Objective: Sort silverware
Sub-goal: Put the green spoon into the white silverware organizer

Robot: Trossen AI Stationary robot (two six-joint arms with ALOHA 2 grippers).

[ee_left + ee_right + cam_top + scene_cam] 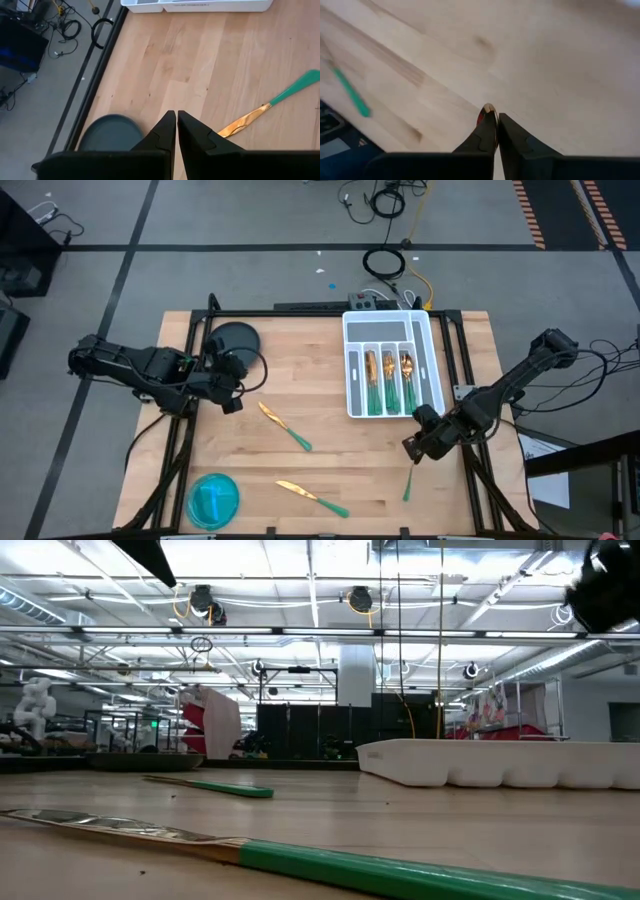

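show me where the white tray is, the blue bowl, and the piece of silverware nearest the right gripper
white tray (430, 340): high view, on its right rim.
blue bowl (213, 500): high view, on its middle.
silverware piece nearest the right gripper (408, 485): high view, on its green handle.

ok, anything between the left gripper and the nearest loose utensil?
No. In the high view, only bare wood separates the left gripper from the utensil beside it; the left wrist view agrees.

We count two green-handled pieces loose on the worktop, three filled slots in one white tray, one dark plate, and one blue bowl
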